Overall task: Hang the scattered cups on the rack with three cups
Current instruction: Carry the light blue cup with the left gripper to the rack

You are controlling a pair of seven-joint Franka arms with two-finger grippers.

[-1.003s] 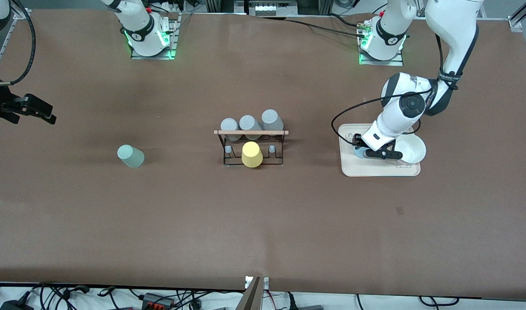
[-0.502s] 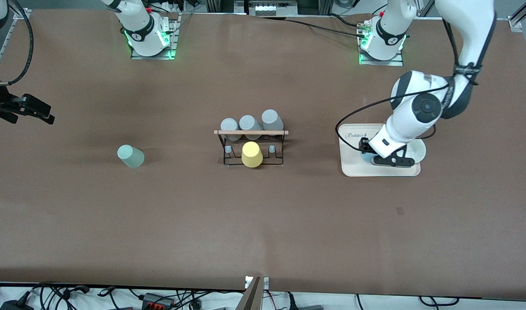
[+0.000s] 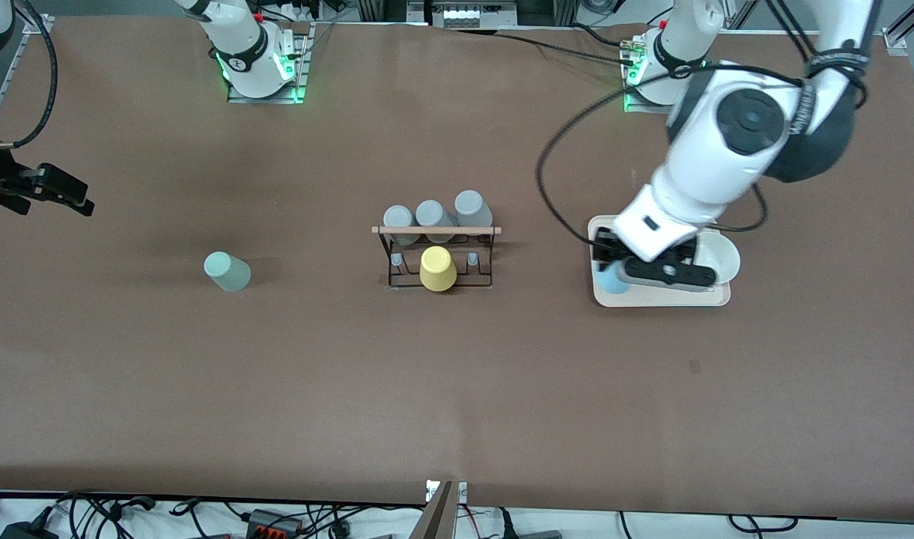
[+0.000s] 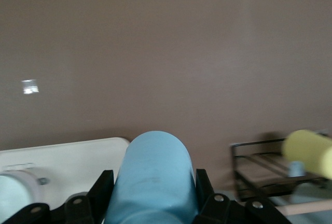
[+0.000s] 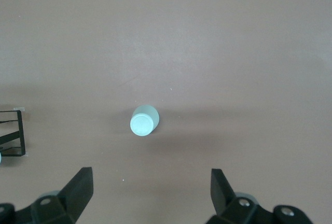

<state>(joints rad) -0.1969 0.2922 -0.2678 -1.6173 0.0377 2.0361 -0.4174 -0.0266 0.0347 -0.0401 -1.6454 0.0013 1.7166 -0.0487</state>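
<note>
My left gripper (image 3: 627, 271) is shut on the light blue cup (image 3: 614, 281) and holds it up over the beige tray (image 3: 651, 298). In the left wrist view the cup (image 4: 153, 177) fills the gap between the black fingers (image 4: 101, 185). The pale mint green cup (image 3: 227, 271) stands upside down on the table toward the right arm's end, and also shows in the right wrist view (image 5: 144, 121). The black wire rack (image 3: 438, 258) with its wooden rod (image 3: 436, 230) stands mid-table. My right gripper (image 3: 56, 193) is open and empty, waiting above the table's end.
Three grey cups (image 3: 433, 215) hang on the rack and a yellow cup (image 3: 437, 268) sits on its nearer pegs. A white bowl (image 3: 717, 258) sits on the tray beside my left gripper. The rack also shows in the left wrist view (image 4: 259, 156).
My left arm has risen with the light blue cup, lifting it off the tray and shifting it slightly toward the rack. The right arm has not moved.
</note>
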